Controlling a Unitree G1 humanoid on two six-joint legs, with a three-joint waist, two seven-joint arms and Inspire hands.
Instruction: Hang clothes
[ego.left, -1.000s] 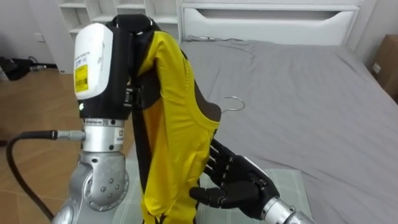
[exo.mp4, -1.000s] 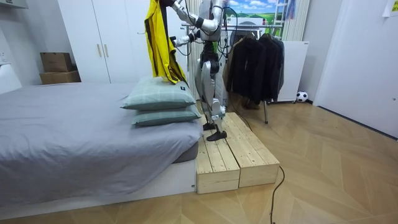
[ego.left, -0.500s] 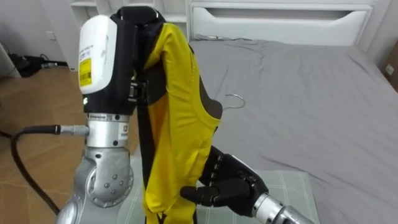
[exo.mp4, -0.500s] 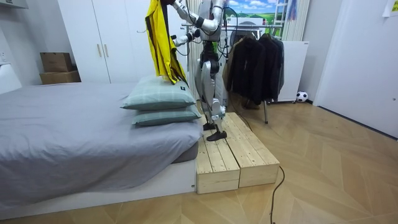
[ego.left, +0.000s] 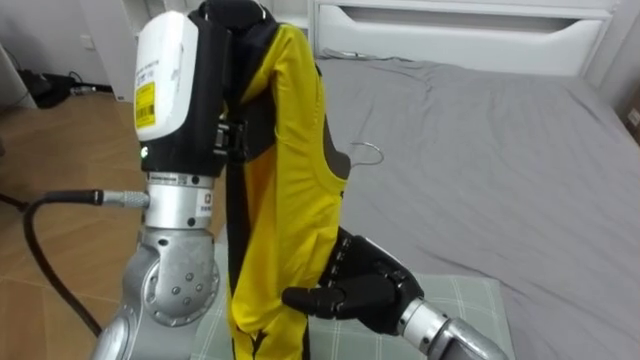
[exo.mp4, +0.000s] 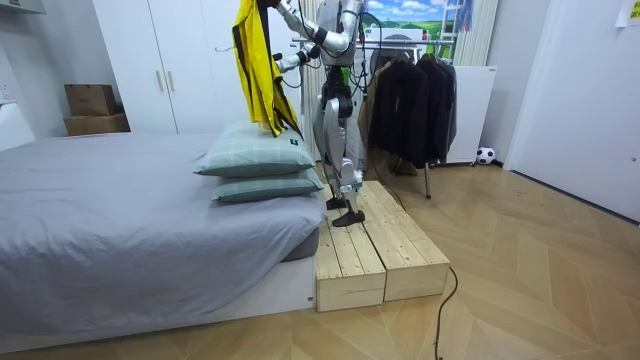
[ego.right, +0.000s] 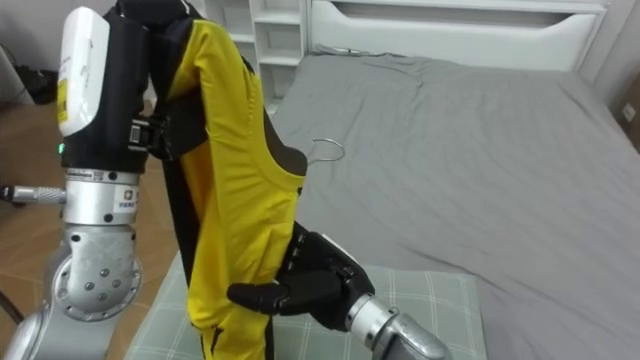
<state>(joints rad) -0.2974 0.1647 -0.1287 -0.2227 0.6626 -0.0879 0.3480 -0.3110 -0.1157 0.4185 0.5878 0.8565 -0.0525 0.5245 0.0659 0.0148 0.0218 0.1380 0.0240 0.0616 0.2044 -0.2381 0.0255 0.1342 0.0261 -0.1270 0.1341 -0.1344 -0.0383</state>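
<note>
A yellow, black-trimmed garment (ego.left: 285, 200) on a wire hanger (ego.left: 370, 146) hangs upper left; the left hand is shut, gripping it at the top. At lower centre the right hand (ego.left: 365, 292) touches it, fingers relaxed.

Home bedroom, grey bed (exo.mp4: 120, 225) (two pillows (exo.mp4: 262, 165)), white wardrobe (exo.mp4: 170, 70), rack of dark coats (exo.mp4: 410, 110)

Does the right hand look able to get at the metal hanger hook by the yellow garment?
Probably yes. The right hand is open below the hanger hook, on the same side of the yellow garment, and nothing lies between them; it only needs to rise and reach forward.
</note>
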